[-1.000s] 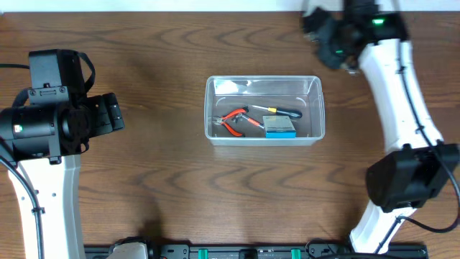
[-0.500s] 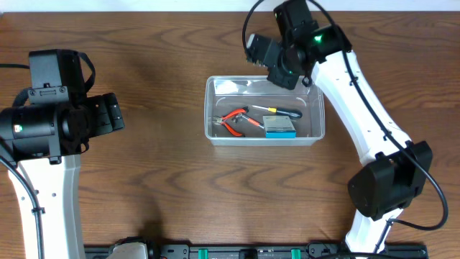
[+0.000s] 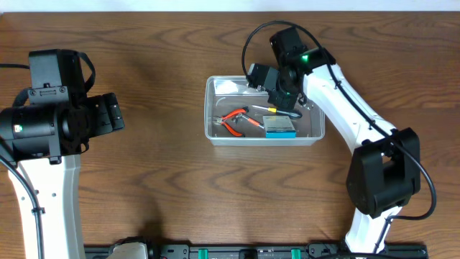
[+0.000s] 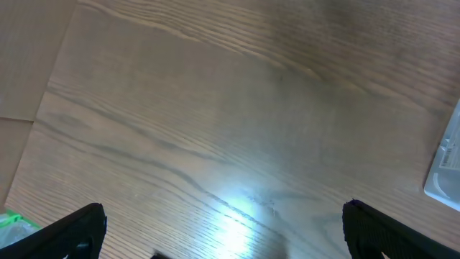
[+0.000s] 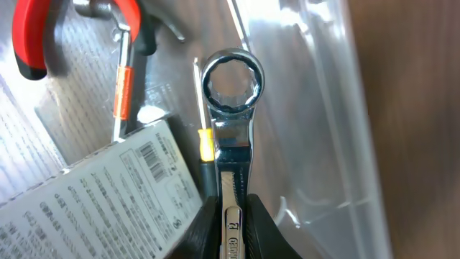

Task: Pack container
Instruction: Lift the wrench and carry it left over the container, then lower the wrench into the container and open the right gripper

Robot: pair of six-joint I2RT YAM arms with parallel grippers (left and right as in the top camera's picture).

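Note:
The clear plastic container (image 3: pixel 209 108) sits mid-table. It holds red-handled pliers (image 3: pixel 233 119), a screwdriver (image 3: pixel 282 111) and a small blue-and-white box (image 3: pixel 279 127). My right gripper (image 3: pixel 271 89) is over the container's back part, shut on a silver wrench (image 5: pixel 231 93) whose ring end points away from the fingers. In the right wrist view the gripper (image 5: pixel 231 210) holds the wrench above the screwdriver (image 5: pixel 206 144), beside the box (image 5: pixel 108 194), the pliers (image 5: pixel 29 43) and the container wall (image 5: pixel 323 108). My left gripper (image 3: pixel 115 115) is open and empty, far left of the container.
In the left wrist view, the left gripper (image 4: pixel 226 229) hovers over bare wooden table, and a corner of the container (image 4: pixel 445 165) shows at the right edge. A green object (image 4: pixel 8 221) peeks in at the lower left.
My right arm swung from the table's back right corner leftward and forward until its gripper came over the container. The left arm has not moved.

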